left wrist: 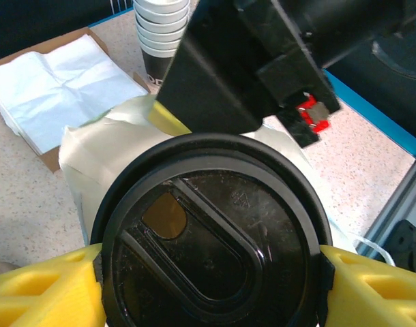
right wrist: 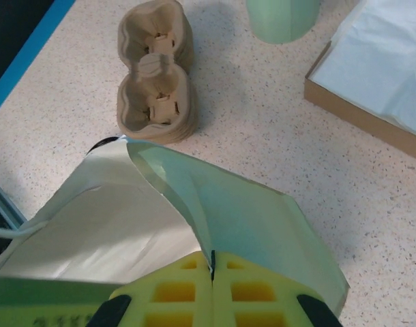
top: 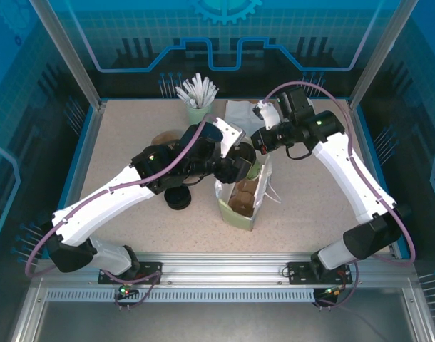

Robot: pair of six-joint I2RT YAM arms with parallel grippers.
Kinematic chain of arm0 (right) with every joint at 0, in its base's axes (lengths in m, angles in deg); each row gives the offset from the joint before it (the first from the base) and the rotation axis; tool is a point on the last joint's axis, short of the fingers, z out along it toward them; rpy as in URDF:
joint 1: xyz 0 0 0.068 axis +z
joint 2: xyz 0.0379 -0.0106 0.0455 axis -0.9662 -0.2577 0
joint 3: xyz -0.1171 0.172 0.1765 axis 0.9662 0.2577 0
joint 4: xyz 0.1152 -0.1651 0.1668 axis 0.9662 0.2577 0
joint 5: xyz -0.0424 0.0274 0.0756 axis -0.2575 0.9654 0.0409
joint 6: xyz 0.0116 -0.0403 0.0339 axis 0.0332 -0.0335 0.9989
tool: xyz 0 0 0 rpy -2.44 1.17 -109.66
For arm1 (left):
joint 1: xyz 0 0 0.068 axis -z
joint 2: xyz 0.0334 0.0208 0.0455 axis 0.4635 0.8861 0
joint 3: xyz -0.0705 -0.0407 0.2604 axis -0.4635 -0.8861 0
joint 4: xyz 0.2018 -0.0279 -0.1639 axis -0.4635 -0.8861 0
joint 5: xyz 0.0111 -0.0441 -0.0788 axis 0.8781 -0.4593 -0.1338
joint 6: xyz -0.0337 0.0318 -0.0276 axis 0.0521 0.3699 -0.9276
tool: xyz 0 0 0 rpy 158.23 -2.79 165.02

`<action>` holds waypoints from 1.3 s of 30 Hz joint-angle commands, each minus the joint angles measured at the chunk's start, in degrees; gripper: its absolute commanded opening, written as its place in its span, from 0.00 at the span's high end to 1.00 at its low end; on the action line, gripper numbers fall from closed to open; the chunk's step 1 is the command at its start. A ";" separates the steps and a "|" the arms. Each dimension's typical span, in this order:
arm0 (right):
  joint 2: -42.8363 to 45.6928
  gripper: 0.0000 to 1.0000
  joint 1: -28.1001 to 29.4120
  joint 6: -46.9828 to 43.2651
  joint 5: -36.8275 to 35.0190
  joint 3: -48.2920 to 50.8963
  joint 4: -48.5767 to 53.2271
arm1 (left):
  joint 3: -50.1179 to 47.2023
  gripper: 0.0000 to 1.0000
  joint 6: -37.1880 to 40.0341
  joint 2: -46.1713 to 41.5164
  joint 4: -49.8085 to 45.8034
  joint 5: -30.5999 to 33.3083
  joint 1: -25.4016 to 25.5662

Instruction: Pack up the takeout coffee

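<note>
– Above the mouth of the paper bag, what does the left gripper have?
– The takeout coffee. Its 2 yellow fingers are spread wide, 1 against each side of the black lid, with the cup clamped between them.
– Which way does the cup's axis run?
– At a steep tilt, by the left wrist view. The lid faces the camera squarely, so the long axis slants down toward the bag. Pale paper shows past the lid's left, far and right edges, so I judge the cup is over the opening, not beside it. How deep it sits I cannot tell.
– And the right gripper?
– Its fingers are pressed together, pinching a thin flap of the bag's rim in the seam between them. That props 1 wall up. The bag stands on the tabletop between the 2 arms.
– So what does the coming move turn on?
– A straight drop, I think. The left arm carries the cup and the right only steadies the paper. The lid could catch on the folded rim, or on the right gripper's black body just beyond it.
</note>
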 commanded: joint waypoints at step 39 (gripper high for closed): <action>4.82 1.00 7.50 -4.18 1.66 5.20 -7.84 | -18.05 0.33 -4.35 -0.17 12.49 12.11 3.49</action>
